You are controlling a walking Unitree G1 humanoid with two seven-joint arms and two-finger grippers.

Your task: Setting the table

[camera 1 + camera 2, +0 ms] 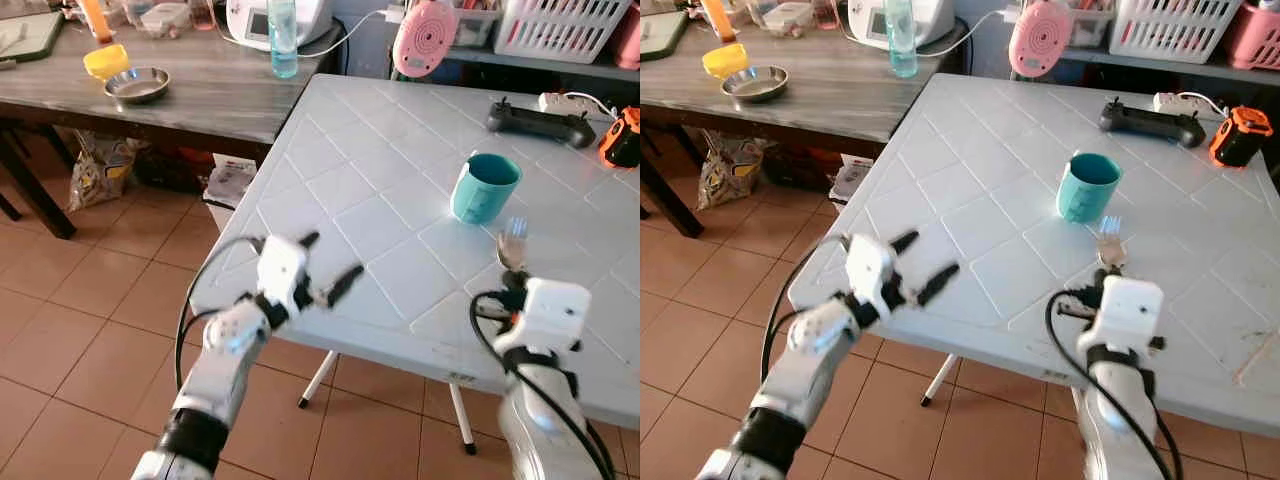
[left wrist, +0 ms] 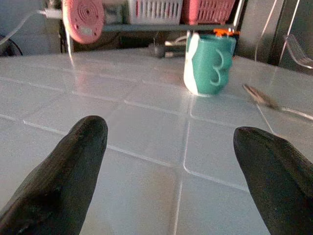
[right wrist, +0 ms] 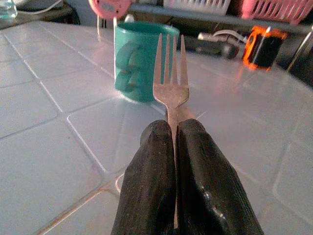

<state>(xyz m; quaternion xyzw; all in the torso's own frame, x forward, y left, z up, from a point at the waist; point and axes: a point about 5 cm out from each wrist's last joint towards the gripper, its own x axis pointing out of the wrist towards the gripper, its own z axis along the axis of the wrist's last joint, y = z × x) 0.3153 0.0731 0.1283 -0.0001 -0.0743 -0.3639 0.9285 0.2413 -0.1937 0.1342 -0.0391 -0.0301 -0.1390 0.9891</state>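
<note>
Fork [image 3: 169, 78] clamped between right gripper [image 3: 176, 147] fingers, tines pointing forward, low over white tiled table [image 1: 350, 200], just short of teal mug [image 1: 484, 187]. Left gripper [image 1: 328, 265] spread wide, holding nothing, above table's near edge.

On the far side of the white table [image 1: 350, 215] a black controller [image 1: 540, 124] is seen, with an orange-and-black device [image 1: 622, 138] just beside it and a white power strip [image 1: 570, 102] behind. A pink round gadget [image 1: 425, 38] is propped at the table's far edge, before a white basket [image 1: 560, 25]. On the grey wooden table [image 1: 210, 95] to the left, a steel bowl [image 1: 137, 85] and a yellow cup [image 1: 105, 62] are set close together; a clear bottle [image 1: 283, 40] stands near a white appliance [image 1: 262, 20]. A bag [image 1: 95, 170] lies on the tiled floor [image 1: 90, 300] beneath.
</note>
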